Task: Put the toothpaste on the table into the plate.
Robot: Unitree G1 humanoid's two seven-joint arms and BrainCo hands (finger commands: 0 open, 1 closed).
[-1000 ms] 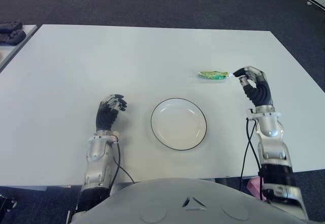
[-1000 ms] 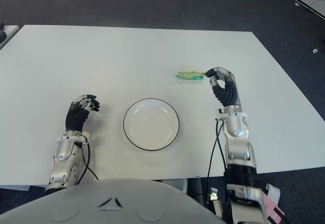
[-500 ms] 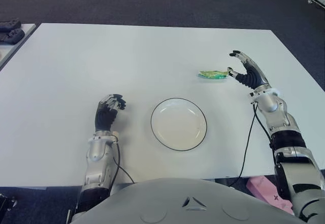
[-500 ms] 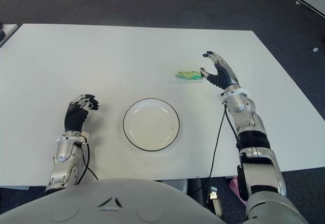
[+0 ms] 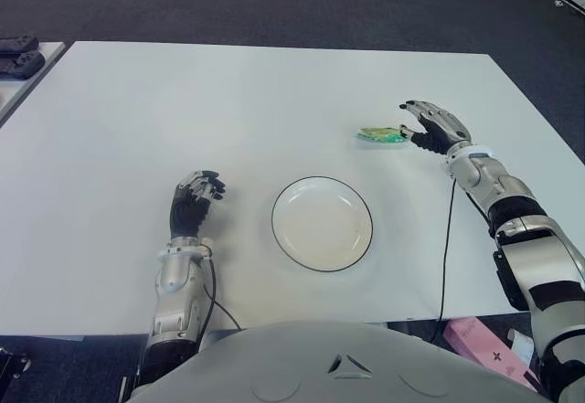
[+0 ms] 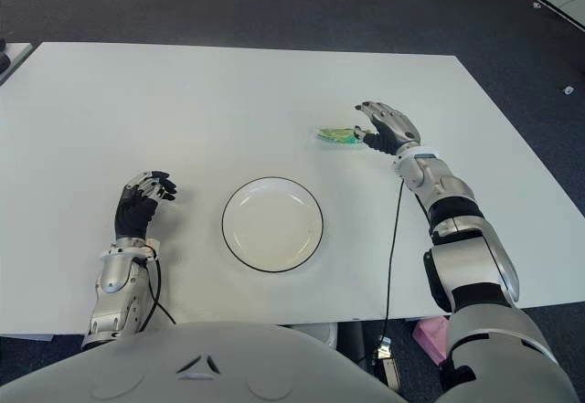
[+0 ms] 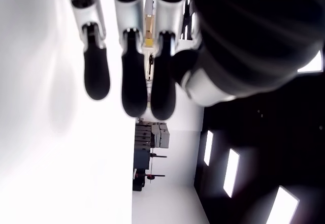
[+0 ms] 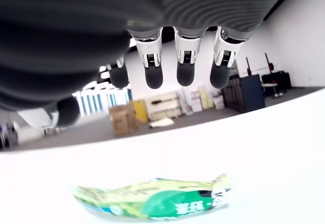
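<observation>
On the white table [image 5: 137,120], the green toothpaste [image 5: 384,134] lies beyond the plate [image 5: 322,223]; the right hand [image 5: 435,129] hovers beside it, fingers spread, holding nothing. Left of the plate, the left hand [image 5: 193,206] is curled and empty.

I see a white table [image 5: 183,101] filling most of the view; dark carpet floor [image 5: 274,1] lies beyond its far edge; dark objects [image 5: 18,51] sit on a second pale surface just off the table's left far corner; a pink box [image 5: 484,344] shows on the floor below the table's near right edge.
</observation>
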